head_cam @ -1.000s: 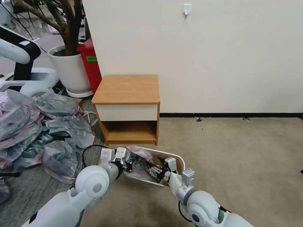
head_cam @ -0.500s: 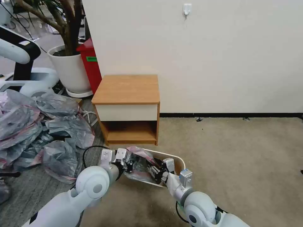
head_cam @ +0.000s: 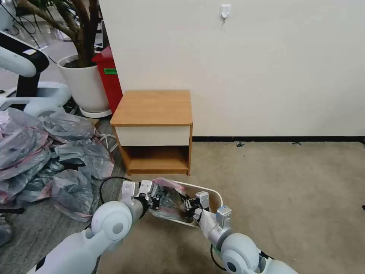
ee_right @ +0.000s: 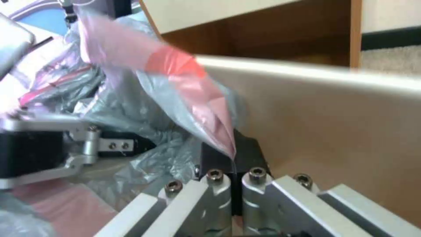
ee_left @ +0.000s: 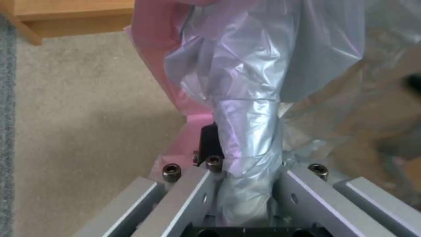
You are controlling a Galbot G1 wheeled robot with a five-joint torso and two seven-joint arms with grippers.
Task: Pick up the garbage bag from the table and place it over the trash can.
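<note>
The garbage bag (head_cam: 169,195), crinkly grey with a pink-red band, hangs bunched over the left part of the cream trash can (head_cam: 208,187), which stands on the carpet in front of the table (head_cam: 152,108). My left gripper (head_cam: 154,198) is shut on a grey fold of the garbage bag (ee_left: 250,115) at the bin's left end. My right gripper (head_cam: 189,207) is shut on the pink rim band of the garbage bag (ee_right: 193,85), just inside the trash can's cream wall (ee_right: 329,108). The two grippers sit close together over the bin.
A heap of similar grey bags (head_cam: 45,152) lies on the floor to the left. Behind it stand a white plant pot (head_cam: 85,82), a red box (head_cam: 110,76) and part of another robot (head_cam: 23,72). Open carpet (head_cam: 285,190) stretches to the right.
My right arm has shifted slightly left, bringing its gripper a little closer to the left gripper with the bag's rim in it. The left arm has stayed put.
</note>
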